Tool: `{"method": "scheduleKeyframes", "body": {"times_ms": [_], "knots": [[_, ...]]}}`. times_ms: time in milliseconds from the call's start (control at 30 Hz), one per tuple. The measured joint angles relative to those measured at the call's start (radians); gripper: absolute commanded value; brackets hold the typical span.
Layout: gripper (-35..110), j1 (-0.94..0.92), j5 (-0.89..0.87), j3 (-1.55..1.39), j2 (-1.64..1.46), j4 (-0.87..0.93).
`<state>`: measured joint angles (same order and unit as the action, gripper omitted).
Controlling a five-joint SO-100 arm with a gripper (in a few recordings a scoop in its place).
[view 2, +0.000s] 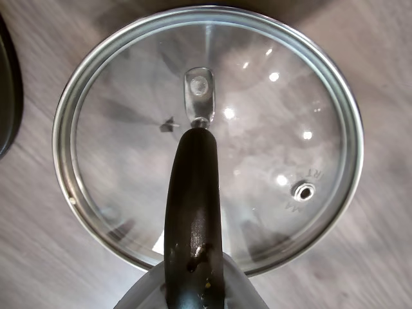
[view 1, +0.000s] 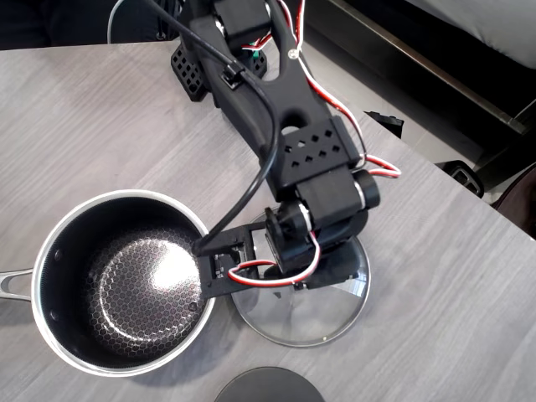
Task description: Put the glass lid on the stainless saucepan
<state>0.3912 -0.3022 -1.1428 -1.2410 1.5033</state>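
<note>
The glass lid (view 1: 322,314) lies on the grey wood table just right of the stainless saucepan (view 1: 117,280), their rims nearly touching. The saucepan stands upright and open, its dark honeycomb interior showing and its steel handle (view 1: 12,283) pointing left. My arm's wrist (view 1: 314,222) hangs over the lid's upper part. In the wrist view the lid (view 2: 277,116) is seen from straight above, steam vent (view 2: 303,190) at the right. Its black bar handle (view 2: 194,193) runs down into my gripper (view 2: 193,293), whose pale fingers (view 2: 143,293) press it on both sides. Whether the lid is lifted I cannot tell.
A dark grey round disc (view 1: 268,387) lies at the table's front edge, below the lid and the pan. The table's edge (view 1: 435,159) runs diagonally at the upper right, with dark furniture beyond. Bare tabletop stretches to the right of the lid and above the saucepan.
</note>
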Motion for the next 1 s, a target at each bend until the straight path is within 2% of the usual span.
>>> {"method": "scheduleKeyframes", "body": {"times_ms": [467, 1000], "knots": [[0, 0.032, 0.038, 0.002, -0.380, 0.044], [0, -0.382, 0.273, 0.153, -0.489, 0.172]]}}
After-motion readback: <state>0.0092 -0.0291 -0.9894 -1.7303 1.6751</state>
